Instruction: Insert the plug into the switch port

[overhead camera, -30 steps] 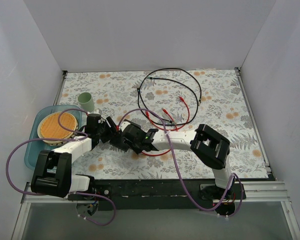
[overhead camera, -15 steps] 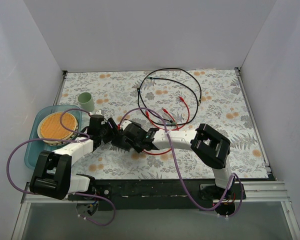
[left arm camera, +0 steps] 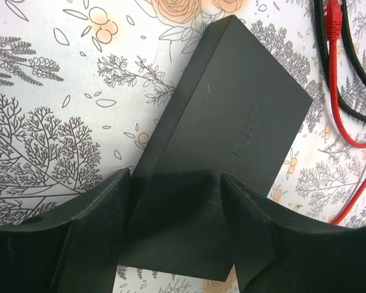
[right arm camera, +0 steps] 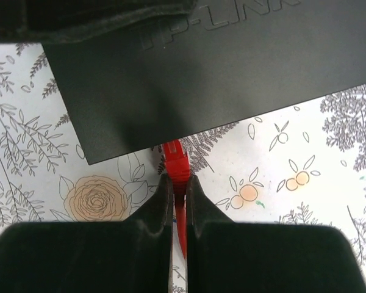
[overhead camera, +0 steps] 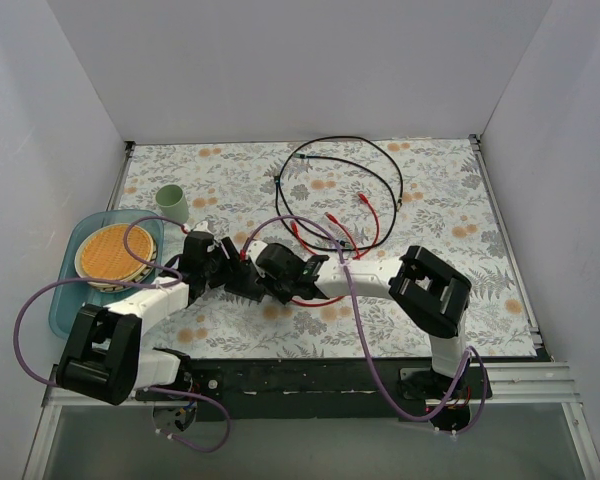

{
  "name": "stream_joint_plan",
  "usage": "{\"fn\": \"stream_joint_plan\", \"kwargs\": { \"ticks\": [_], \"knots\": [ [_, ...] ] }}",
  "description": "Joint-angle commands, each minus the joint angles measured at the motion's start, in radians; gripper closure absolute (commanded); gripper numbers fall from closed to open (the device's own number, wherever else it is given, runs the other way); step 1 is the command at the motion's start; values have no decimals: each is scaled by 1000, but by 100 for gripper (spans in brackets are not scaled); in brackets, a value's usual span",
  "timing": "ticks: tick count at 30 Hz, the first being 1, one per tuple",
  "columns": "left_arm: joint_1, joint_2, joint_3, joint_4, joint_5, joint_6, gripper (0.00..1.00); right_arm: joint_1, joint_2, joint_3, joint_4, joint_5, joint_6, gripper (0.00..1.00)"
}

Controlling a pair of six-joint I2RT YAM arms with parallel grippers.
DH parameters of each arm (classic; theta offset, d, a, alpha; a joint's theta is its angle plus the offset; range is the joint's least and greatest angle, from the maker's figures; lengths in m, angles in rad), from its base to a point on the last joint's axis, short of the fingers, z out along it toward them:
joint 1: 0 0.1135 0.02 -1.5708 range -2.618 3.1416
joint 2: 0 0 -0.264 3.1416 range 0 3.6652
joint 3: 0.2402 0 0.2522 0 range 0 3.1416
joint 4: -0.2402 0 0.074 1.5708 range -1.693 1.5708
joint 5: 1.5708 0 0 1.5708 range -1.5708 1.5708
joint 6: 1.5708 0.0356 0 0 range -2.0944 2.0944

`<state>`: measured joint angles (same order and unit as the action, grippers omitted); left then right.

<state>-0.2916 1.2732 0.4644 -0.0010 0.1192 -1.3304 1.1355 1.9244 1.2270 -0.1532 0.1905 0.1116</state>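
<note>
Red cable plug (right arm camera: 176, 160) is being clamped by the right gripper (right arm camera: 179, 178), long axis pointing left at the long edge of the flat matte-black switch box (right arm camera: 201, 73), which is being straddled by the left gripper (left arm camera: 174, 177), grip not discernible.

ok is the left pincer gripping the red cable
No, the left pincer straddles the black switch; the red cable lies off to one side.

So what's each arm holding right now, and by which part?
The right jaws pinch the red plug by its rear end. The left jaws straddle the switch without gripping it.
</note>
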Motion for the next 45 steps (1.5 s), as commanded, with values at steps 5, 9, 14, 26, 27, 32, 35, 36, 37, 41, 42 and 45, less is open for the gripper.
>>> {"fn": "stream_joint_plan", "kwargs": {
  "ticks": [5,9,14,26,27,32,35,36,37,41,42,45],
  "knots": [
    [-123,-72,-27,-67,471,-55,41,18,38,46,469,-318,-109,99],
    [-126,-71,-33,-51,494,-53,43,18,38,57,452,-339,-154,99],
    [-138,-60,-33,-39,520,-53,44,17,30,51,458,-370,-196,99],
    [-219,-43,-29,-27,568,-84,54,13,67,126,458,-318,-133,99],
    [-224,-44,-30,-27,574,-88,54,13,71,131,452,-318,-133,99],
    [-244,-60,-38,-16,582,-121,61,13,76,164,440,-277,-95,99],
    [-254,-58,-41,-4,606,-147,64,15,74,164,451,-247,-76,99],
    [-259,-58,-43,-4,608,-151,66,14,70,163,455,-238,-73,99],
    [-265,-55,-43,-5,617,-162,66,13,70,161,457,-235,-70,99],
    [-271,-51,-55,29,628,-177,68,13,51,124,497,-223,-58,99],
    [-271,-49,-59,30,625,-179,68,13,42,118,501,-221,-53,99],
    [-271,-64,-70,32,597,-188,68,13,22,80,517,-221,-49,99]
  ]
}}
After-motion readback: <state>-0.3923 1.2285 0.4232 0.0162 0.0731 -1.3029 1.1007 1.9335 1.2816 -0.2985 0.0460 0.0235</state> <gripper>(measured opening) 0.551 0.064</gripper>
